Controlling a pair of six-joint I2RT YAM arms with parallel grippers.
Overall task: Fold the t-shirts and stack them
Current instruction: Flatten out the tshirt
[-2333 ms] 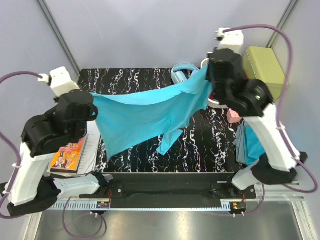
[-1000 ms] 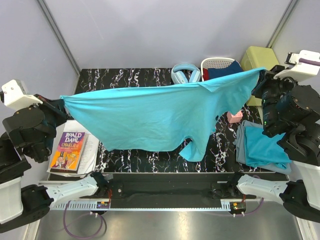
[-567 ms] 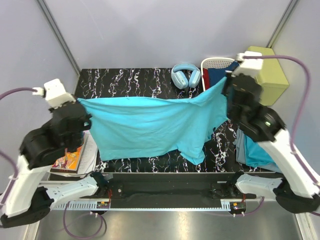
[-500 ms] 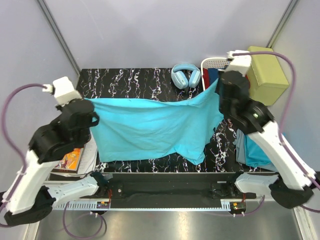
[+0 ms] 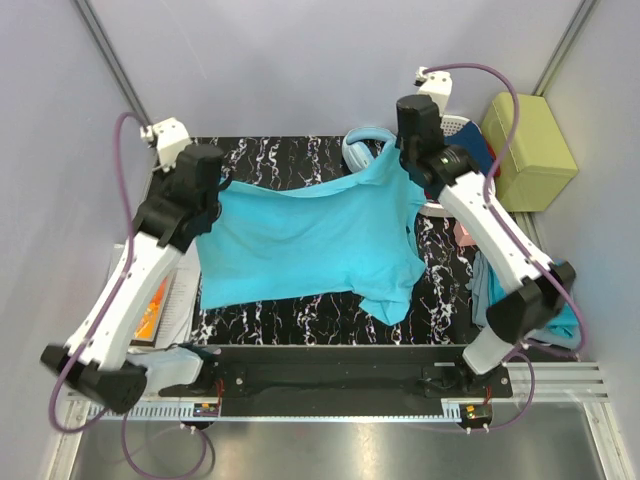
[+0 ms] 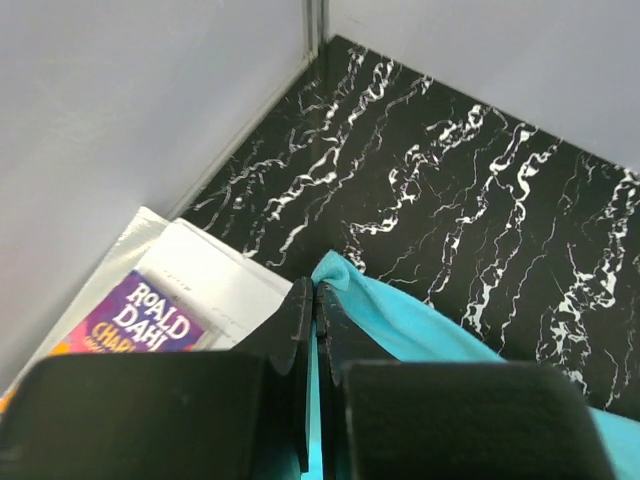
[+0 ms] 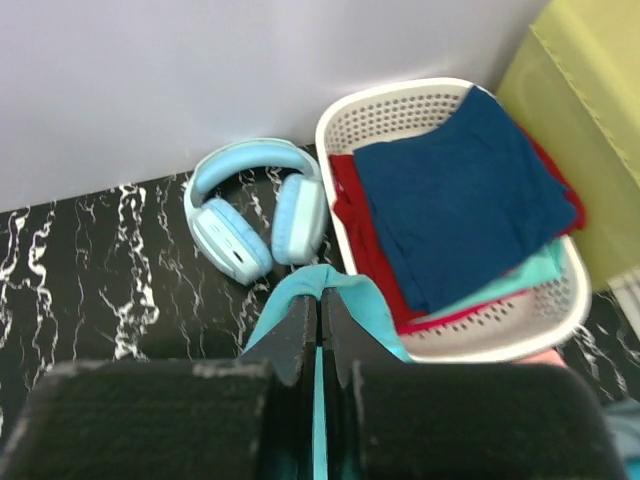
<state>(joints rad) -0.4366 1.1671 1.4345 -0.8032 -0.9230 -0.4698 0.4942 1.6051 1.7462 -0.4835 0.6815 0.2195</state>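
top external view is showing the black table (image 5: 280,155) lying under the t-shirt (image 5: 310,240), which is hanging stretched left to right between both arms, near hem sagging toward the bases. the left gripper (image 6: 314,292) and right gripper (image 7: 320,303) are each pinching one far corner, jaws closed tight on cloth.

Your turquoise t-shirt (image 5: 310,235) hangs spread wide over the tabletop (image 5: 270,160), held by its two far corners, one sleeve drooping. Folded t-shirts lie stacked at the right edge.
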